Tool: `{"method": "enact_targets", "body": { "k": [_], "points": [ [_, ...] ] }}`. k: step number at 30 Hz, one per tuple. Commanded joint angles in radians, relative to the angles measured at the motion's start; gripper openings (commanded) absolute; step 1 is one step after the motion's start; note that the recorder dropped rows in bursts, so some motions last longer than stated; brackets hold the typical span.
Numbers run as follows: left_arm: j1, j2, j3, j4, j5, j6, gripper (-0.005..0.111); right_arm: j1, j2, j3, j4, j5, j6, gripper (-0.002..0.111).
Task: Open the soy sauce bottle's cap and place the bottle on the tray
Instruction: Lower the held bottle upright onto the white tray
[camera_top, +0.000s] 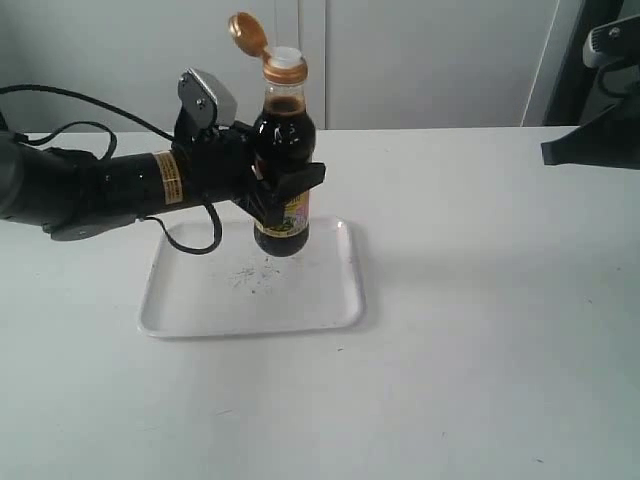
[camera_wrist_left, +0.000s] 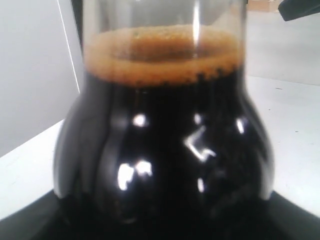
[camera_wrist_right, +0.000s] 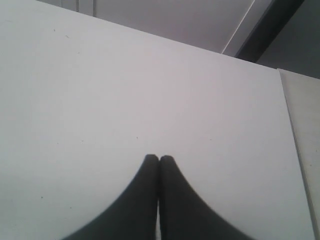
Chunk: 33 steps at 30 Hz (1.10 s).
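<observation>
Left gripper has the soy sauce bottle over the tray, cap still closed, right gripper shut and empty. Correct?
Not quite: the cap is flipped open, hinged back off the white spout, as the exterior view shows. The rest holds: the left gripper grips the soy sauce bottle over the tray, and the right gripper is shut and empty.

Black left arm (camera_top: 90, 185), yellow band label, grey wrist camera, black cables.
</observation>
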Motion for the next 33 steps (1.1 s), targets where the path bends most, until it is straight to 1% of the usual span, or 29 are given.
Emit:
{"method": "enact_targets", "body": {
  "k": [1,4,10,13,17,21,23,30,33],
  "points": [
    [0.024,-0.051,0.024,-0.040,-0.111,0.013,0.000,0.002,-0.007,0.004,0.001,-0.010,-0.020,0.000],
    [0.028,-0.082,0.061,-0.035,-0.111,0.054,0.000,0.002,-0.007,0.004,0.001,-0.010,-0.022,0.000],
    [0.028,-0.153,0.151,-0.019,-0.111,0.082,0.000,0.002,-0.007,0.004,0.001,-0.006,-0.022,0.000],
    [0.028,-0.165,0.204,-0.026,-0.111,0.106,0.000,0.002,-0.007,0.004,0.003,0.001,-0.022,0.000],
    [0.028,-0.166,0.265,-0.052,-0.111,0.186,0.000,0.002,-0.007,0.004,0.003,0.001,-0.022,0.000],
    [0.028,-0.166,0.287,-0.061,-0.111,0.213,0.000,0.002,0.001,0.004,0.003,0.003,-0.022,0.000],
    [0.028,-0.165,0.287,-0.094,-0.111,0.214,0.000,0.002,0.011,0.004,0.003,0.003,-0.022,0.000],
    [0.024,-0.165,0.287,-0.287,-0.111,0.250,0.000,0.002,0.050,0.004,0.003,0.015,-0.022,0.000],
    [0.023,-0.161,0.287,-0.337,-0.111,0.259,0.000,0.002,0.051,0.004,0.003,0.011,-0.022,0.000]
  ]
}}
